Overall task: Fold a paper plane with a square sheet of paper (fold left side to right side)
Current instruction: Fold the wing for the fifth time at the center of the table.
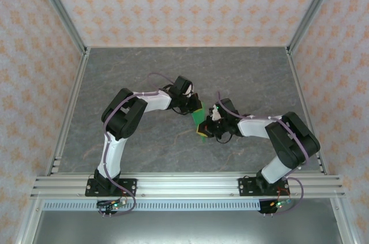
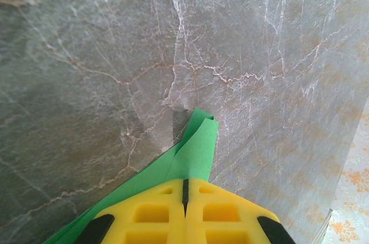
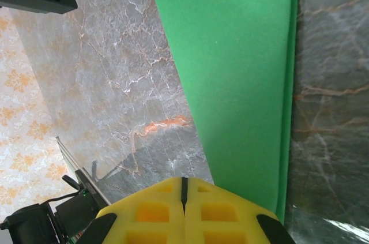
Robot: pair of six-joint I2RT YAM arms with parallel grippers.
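The green paper lies folded near the middle of the grey marbled desk, just where the two arms meet. From above, the left hand comes at it from the far left and the right hand from the near right, with the paper between them and touching both. In the left wrist view the left hand has its yellow fingers pressed flat together, only a thin dark seam between them. The paper runs out from under the fingertips to a layered corner that lifts a little off the desk and throws a shadow on it. The right hand is nearly closed, a slight gap left between its fingers. In its view the paper is a broad smooth band stretching ahead, its straight right edge showing more than one layer, and its near end passes beneath the fingertips. Whether either hand has the paper pinched in its seam or only presses on it, I cannot tell.
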